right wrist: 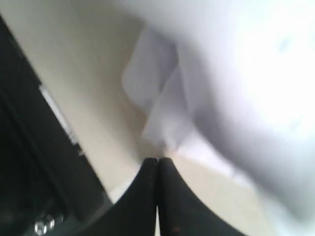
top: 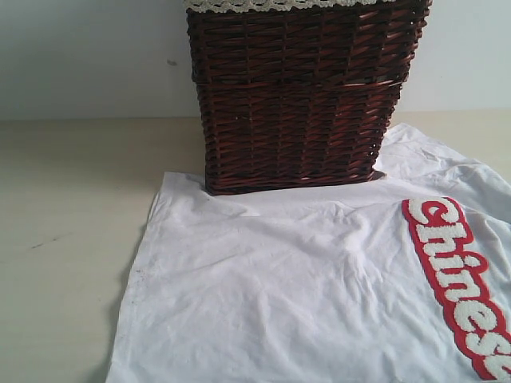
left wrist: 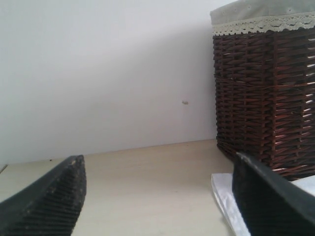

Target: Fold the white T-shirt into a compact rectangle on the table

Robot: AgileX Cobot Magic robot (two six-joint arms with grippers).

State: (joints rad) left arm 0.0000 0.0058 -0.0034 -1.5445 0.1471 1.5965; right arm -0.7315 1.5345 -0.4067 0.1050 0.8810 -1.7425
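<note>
1. Across the lower part of the exterior view, the table (top: 64,239) extends as a flat, pale beige surface. A plain pale wall (top: 88,56) rises behind it.
2. The white T-shirt (top: 279,295) lies spread out and unfolded on the table, lightly wrinkled. It covers the centre and right of the exterior view and runs off the lower and right edges.
3. A dark brown wicker basket (top: 295,96) stands upright on the table, its base meeting the far edge of the shirt. A cream lace trim (top: 263,5) lines its rim.
4. A red patch (top: 455,279) with fuzzy white lettering runs diagonally across the right part of the shirt and is cut off by the frame edge.
5. Left gripper (left wrist: 157,164): released. The fingers stand wide apart with nothing between them, well above the bare table, near a corner of the shirt and the basket.
6. Right gripper (right wrist: 157,162): clenched. The tips are pressed together with nothing visible between them. Blurred white cloth lies beyond the tips, on the table.
</note>
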